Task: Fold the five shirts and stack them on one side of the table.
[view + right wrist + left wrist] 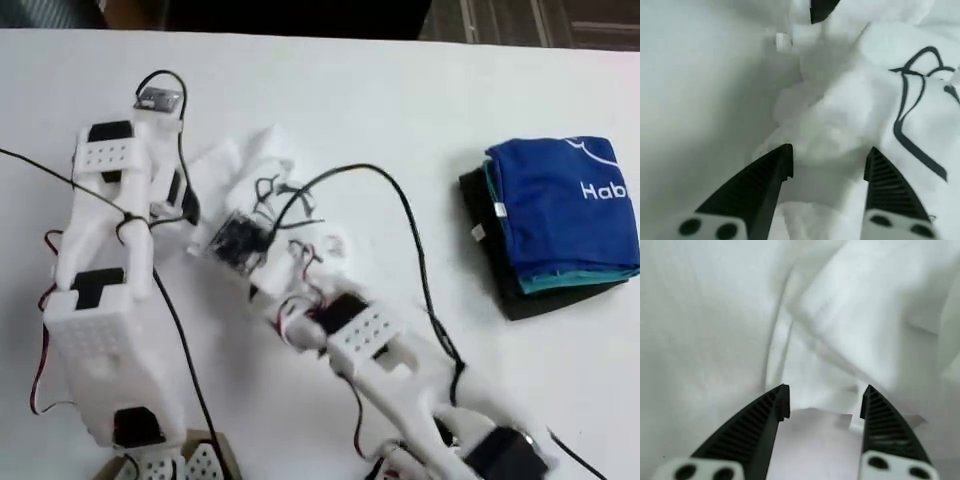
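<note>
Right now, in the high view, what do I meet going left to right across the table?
The left arm → white shirt → stack of folded shirts.

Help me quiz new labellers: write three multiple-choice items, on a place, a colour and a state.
1. Where does the folded stack lie? A: high view's right side. B: under the arms. C: far left.
2. Colour of its top shirt? A: red. B: blue. C: yellow.
3. The left hand is? A: open above the white shirt. B: shut on a cable. C: shut on a sock.
1 A: it lies there on the table. 2 B: blue lies uppermost. 3 A: its fingers stand apart.
</note>
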You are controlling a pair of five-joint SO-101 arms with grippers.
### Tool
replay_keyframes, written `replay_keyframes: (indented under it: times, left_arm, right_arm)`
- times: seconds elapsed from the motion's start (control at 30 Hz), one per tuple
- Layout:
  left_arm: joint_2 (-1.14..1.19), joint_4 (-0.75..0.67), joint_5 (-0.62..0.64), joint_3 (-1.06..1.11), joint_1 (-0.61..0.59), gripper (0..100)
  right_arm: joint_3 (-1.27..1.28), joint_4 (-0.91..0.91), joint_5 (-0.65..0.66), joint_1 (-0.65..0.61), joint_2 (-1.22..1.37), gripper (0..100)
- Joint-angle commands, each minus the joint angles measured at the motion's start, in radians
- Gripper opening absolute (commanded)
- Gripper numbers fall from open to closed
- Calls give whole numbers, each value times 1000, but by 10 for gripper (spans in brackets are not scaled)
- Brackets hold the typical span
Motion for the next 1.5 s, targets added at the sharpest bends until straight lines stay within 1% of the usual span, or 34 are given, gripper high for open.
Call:
replay_keyframes:
  times: [0.0, 0.07, 0.13, 0.17, 0.23, 0.37, 0.43, 0.57, 0.6, 0.67, 0.8, 0.83, 0.9, 1.0, 1.07, 1.13, 1.2, 1.3, 1.47]
  left_arm:
    - [-6, 3, 9, -24, -8, 249]
    - [-6, 3, 9, -22, -8, 249]
    - [-6, -3, 9, -15, -8, 249]
    - [-6, -15, 9, -5, -8, 249]
    - [-6, -46, 9, 22, -8, 249]
    - [-8, -72, 9, 58, -8, 249]
    - [-8, -75, 9, 58, -6, 249]
    - [-6, -75, 9, 59, 6, 249]
    - [-6, -75, 9, 59, 11, 249]
    - [-6, -77, 9, 59, 14, 249]
    - [-5, -77, 9, 59, 15, 249]
    - [-5, -77, 9, 59, 15, 249]
    - [-5, -77, 9, 59, 15, 249]
    - [-5, -91, 9, 76, 17, 249]
    - [-5, -127, 9, 104, 21, 249]
    - [-6, -155, 9, 130, 31, 249]
    - [-8, -160, 8, 139, 48, 249]
    - [-8, -160, 8, 142, 57, 249]
    - [-8, -160, 8, 145, 64, 249]
  right_arm:
    - [-11, -101, 41, 166, 107, 225]
    - [-49, -113, 83, 260, 154, 143]
    - [-97, -113, 97, 349, 185, 29]
    - [-115, -111, 98, 394, 194, 10]
    - [-140, -111, 98, 479, 206, 49]
    - [-147, -119, 97, 619, 203, 20]
    - [-146, -137, 92, 647, 202, 21]
    - [-155, -159, 6, 682, 189, 25]
    - [-164, -145, 0, 680, 171, 32]
    - [-183, -64, 0, 656, 113, 94]
    - [-201, 136, -2, 590, -74, 310]
    - [-199, 177, -2, 570, -131, 337]
    - [-195, 252, -2, 513, -243, 333]
    - [-169, 326, -2, 397, -384, 293]
    - [-98, 303, -2, 300, -440, 268]
    - [-3, 217, -2, 213, -444, 246]
    - [94, 104, -2, 156, -424, 228]
    - [184, -48, -2, 136, -363, 211]
    - [183, -171, -2, 136, -174, 214]
